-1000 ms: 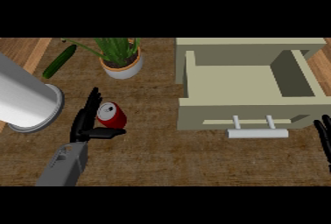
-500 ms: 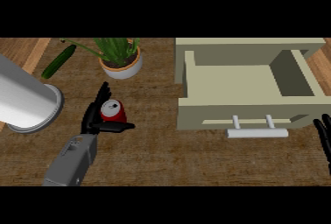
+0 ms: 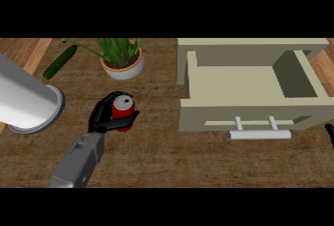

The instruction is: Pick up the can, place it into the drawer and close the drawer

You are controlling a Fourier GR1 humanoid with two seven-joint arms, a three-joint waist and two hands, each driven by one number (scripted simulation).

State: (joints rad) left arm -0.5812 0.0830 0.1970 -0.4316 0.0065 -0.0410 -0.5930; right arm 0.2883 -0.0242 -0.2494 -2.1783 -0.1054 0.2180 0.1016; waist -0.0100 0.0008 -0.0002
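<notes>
A red can (image 3: 122,111) with a silver top stands on the wooden counter, left of the middle. My left hand (image 3: 104,118) is shut on it, fingers curled round its left side and the thumb across its front. The beige drawer (image 3: 251,117) stands pulled open at the right, its inside bare, with a white bar handle (image 3: 259,134) on its front. Only the fingertips of my right hand (image 3: 330,132) show at the right edge, beside the drawer's front corner.
A large silver cylinder (image 3: 26,105) stands at the left edge, close to my left forearm. A potted plant (image 3: 122,62) stands at the back, behind the can. A green cucumber (image 3: 59,62) lies at the far left.
My left hand has moved right and closed round the can. The forearm has swung in behind it. My right hand has slipped mostly out of the view's right edge.
</notes>
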